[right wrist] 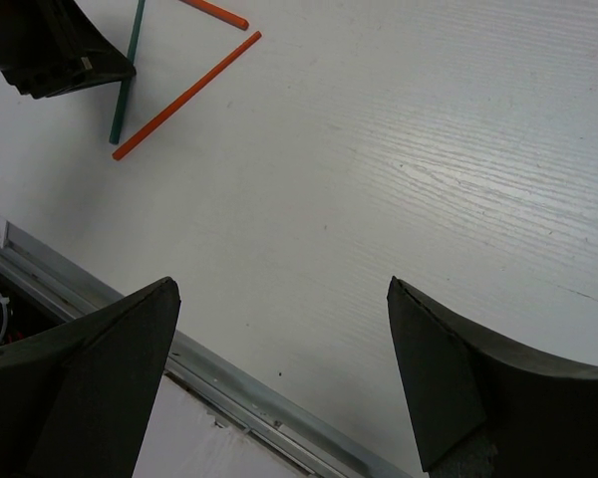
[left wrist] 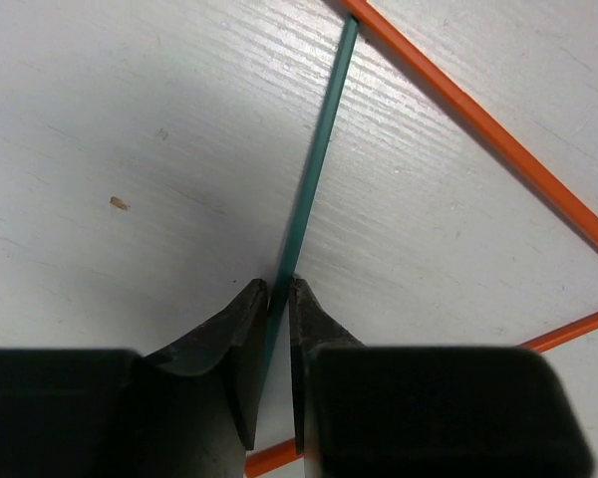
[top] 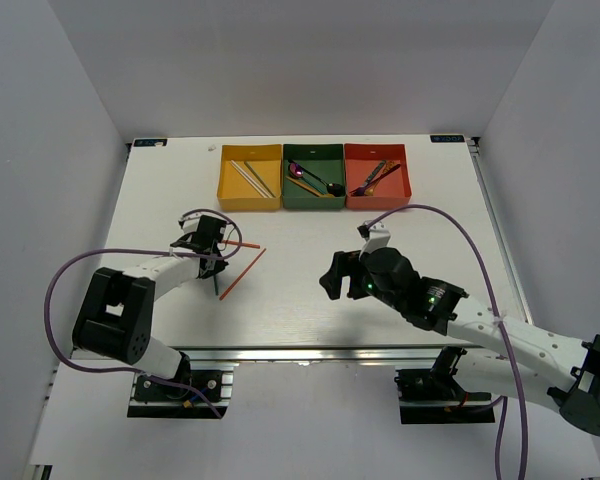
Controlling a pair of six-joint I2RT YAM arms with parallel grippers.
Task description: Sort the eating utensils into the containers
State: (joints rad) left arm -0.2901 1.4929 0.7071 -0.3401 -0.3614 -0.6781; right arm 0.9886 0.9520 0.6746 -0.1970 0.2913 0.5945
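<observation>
My left gripper [top: 213,258] is closing on the middle of a grey-green chopstick [left wrist: 314,169], low over the white table. The chopstick's far end meets an orange-red chopstick [left wrist: 478,119], and a second orange-red chopstick [left wrist: 568,329] lies to the right. In the top view the two orange-red chopsticks [top: 242,273] lie just right of the left gripper. My right gripper [top: 330,278] is open and empty [right wrist: 284,289] above the table's near edge. The yellow-orange tray [top: 227,190] holds chopsticks, the dark green tray [top: 332,203] spoons, and the red-orange tray [top: 402,160] forks.
The three trays stand side by side at the back of the table [top: 310,290]. A metal rail [right wrist: 239,383] runs along the table's near edge under the right gripper. White walls enclose the table on the left, right and back.
</observation>
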